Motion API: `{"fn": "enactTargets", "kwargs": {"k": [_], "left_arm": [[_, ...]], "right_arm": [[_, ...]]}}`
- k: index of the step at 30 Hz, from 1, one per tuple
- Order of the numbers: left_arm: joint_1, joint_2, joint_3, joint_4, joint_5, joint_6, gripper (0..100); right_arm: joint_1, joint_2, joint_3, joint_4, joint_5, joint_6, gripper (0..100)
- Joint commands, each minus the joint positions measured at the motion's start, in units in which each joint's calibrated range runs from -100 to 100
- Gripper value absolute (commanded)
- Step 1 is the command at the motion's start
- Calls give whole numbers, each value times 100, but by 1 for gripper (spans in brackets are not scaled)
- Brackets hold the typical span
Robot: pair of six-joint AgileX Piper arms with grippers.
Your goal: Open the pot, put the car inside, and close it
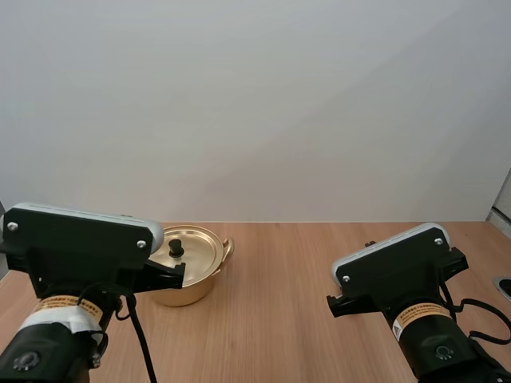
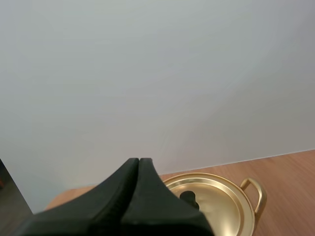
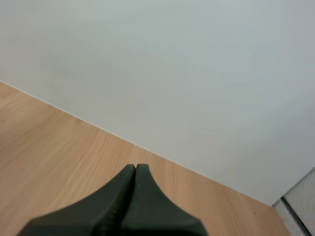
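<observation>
- gold pot (image 1: 196, 289) sits on the left of the wooden table (image 1: 295, 311), lid (image 1: 200, 254) on, black knob (image 1: 176, 248) up
- lid looks seated flat, though my arm hides part of it
- left gripper (image 2: 139, 162): fingers pressed together, nothing between them, just short of the pot
- right gripper (image 3: 136, 168): same deal, over bare table, well apart from the pot

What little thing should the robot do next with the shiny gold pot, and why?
Probably open the left arm's jaws and ease them toward the black knob. The lid is on the pot, so it must come off first, and those jaws lie shut together close to it.
</observation>
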Motion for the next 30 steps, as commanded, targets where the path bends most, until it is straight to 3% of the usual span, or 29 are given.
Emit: {"fn": "enactTargets", "kwargs": {"k": [1, 6, 13, 16, 21, 30], "left_arm": [[3, 0, -255, -163, 197, 63, 0], [3, 0, -808, -809, 830, 84, 0], [3, 963, -840, -1476, 1708, 1192, 0], [20, 1517, -970, -1606, 1757, 1465, 0], [185, 2467, -1595, -1839, 1899, 1682, 0], [185, 4800, -3343, -2338, 3841, 2051, 0]], "right_arm": [[-1, 6, 0, -164, -326, -19, 0], [-1, 6, 0, -239, 1036, -19, 0], [-1, 6, -346, -213, 2161, -19, 0], [-1, 6, -389, -213, 2425, -19, 0], [-1, 6, -389, -213, 2519, -19, 0], [-1, 6, -389, -213, 2701, -19, 0]]}}
